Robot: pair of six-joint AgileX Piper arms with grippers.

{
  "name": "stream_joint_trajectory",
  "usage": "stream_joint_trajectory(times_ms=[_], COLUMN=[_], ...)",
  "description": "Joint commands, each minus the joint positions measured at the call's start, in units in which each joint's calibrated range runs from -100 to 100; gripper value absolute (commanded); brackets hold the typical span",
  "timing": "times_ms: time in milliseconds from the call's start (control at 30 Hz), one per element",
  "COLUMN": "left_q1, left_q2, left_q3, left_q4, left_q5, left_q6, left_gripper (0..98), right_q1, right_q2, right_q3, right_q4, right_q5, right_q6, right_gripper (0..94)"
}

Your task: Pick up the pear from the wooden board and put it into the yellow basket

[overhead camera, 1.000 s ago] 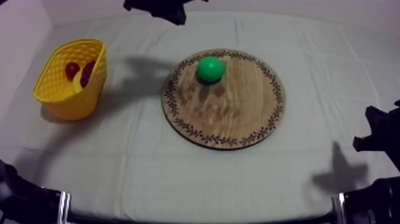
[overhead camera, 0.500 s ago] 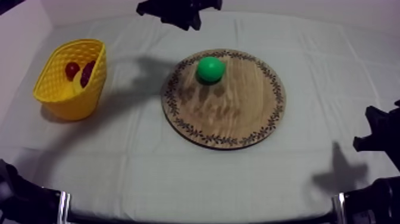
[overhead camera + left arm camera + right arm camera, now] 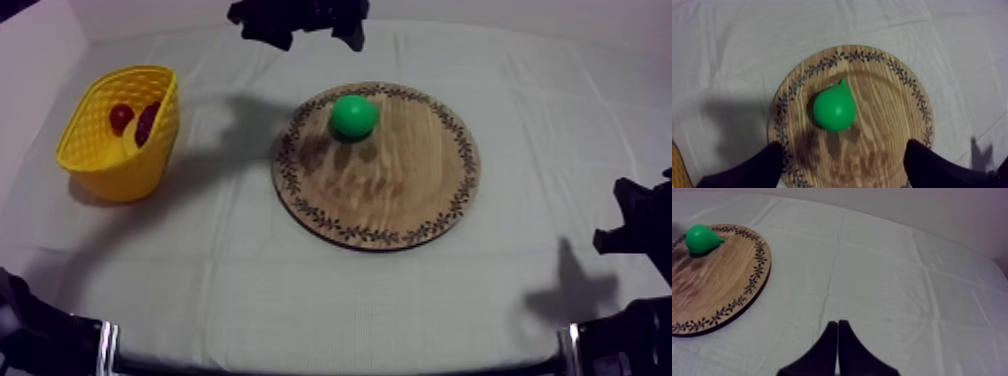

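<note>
A green pear [image 3: 354,116] lies on the far-left part of the round wooden board [image 3: 400,190]. My left gripper [image 3: 300,18] hangs above the table's far edge, behind the board, with its fingers spread. In the left wrist view the pear [image 3: 833,107] sits on the board [image 3: 882,125] ahead of my open left gripper [image 3: 844,172], and nothing is between the fingers [image 3: 747,170]. The yellow basket [image 3: 85,150] stands at the left. My right gripper [image 3: 837,348] is shut on nothing, low at the right side [image 3: 635,225], with the pear [image 3: 702,238] far off on the board [image 3: 717,283].
Inside the basket lie a small red fruit [image 3: 120,117], a dark bunch of grapes [image 3: 147,122] and a banana [image 3: 130,143]. Grey-white cloth [image 3: 300,290] covers the table, with bare cloth between basket and board and in front of the board.
My left gripper has shifted a little to the right above the far edge, and its fingers have spread apart. The pear, board, basket and right arm have stayed put.
</note>
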Motion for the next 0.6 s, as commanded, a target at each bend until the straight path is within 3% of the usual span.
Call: stream_joint_trajectory(times_ms=[0,267,567], left_q1=[0.0,-0.1,-0.7], left_q2=[0.1,2.1,10.8], left_q3=[0.0,2.4,1.2], left_q4=[0.01,1.21,4.40], left_q5=[0.1,-0.2,-1.6], left_q6=[0.1,1.8,1.3], left_gripper=[95.7,96.2,95.8], right_q1=[0.0,0.0,0.0], right_q2=[0.0,0.0,0.0], right_q3=[0.0,0.0,0.0], right_q4=[0.0,0.0,0.0], right_q5=[0.0,0.0,0.0], right_q6=[0.0,0.0,0.0], right_gripper=[0.3,0.3,0.3])
